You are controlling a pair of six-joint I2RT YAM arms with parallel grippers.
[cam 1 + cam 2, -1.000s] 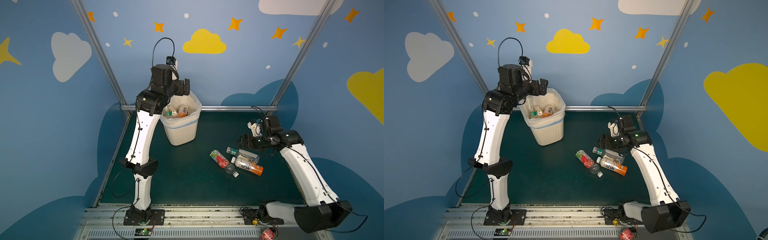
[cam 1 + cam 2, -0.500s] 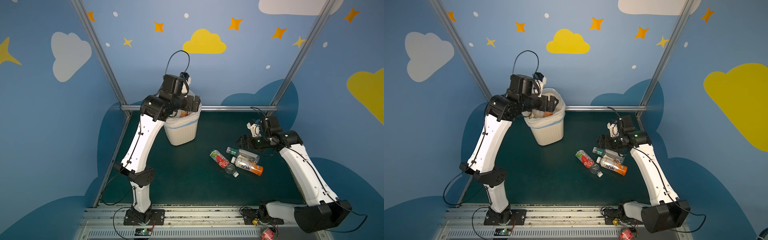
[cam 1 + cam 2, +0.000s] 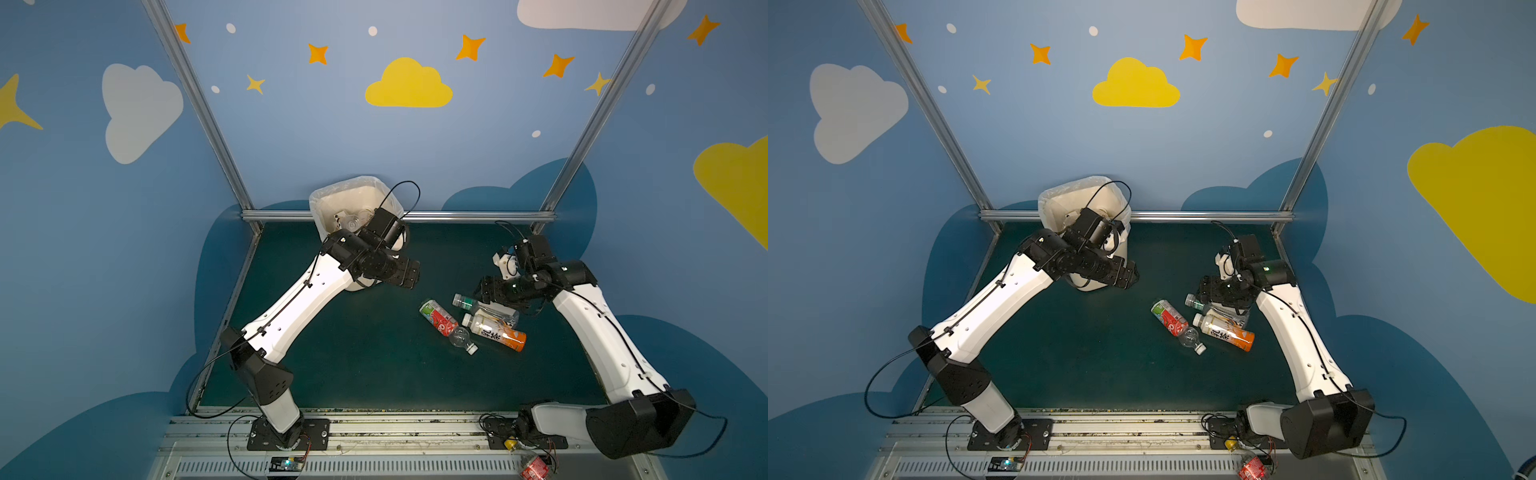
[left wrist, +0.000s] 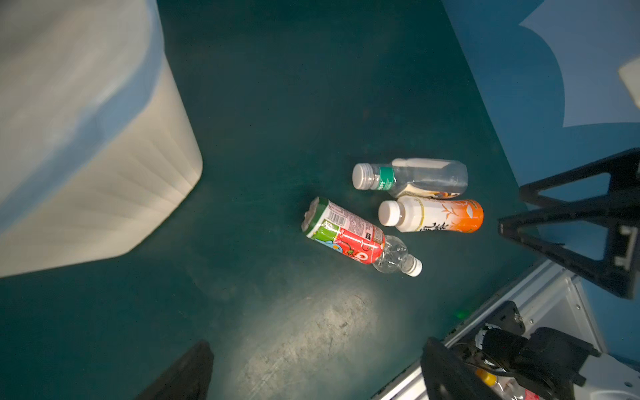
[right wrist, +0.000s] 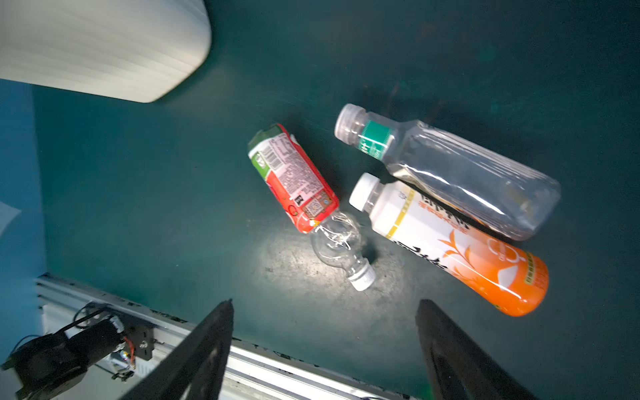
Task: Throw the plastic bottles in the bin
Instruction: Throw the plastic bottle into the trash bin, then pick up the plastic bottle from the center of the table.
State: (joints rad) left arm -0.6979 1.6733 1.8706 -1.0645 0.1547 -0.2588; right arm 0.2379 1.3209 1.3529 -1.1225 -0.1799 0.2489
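Left gripper point(image 3: 409, 272): hangs high in front of the bin point(image 3: 332, 195), jaws spread wide, grips nothing. Right gripper point(image 3: 488, 291): hovers over the neck end of the clear green-banded bottle point(image 3: 484, 306), jaws likewise wide and empty; fingers point(image 5: 207, 346) well apart in the right wrist view. Bin: stands at the back edge of the green mat point(image 3: 374, 374), holds several bottles point(image 3: 353, 222). Three more out on the mat, all lying flat. Clear one: rests against the orange-label bottle point(image 3: 498, 334). Red-label bottle point(image 3: 438, 322): lies just beside those two, cap toward the near side.
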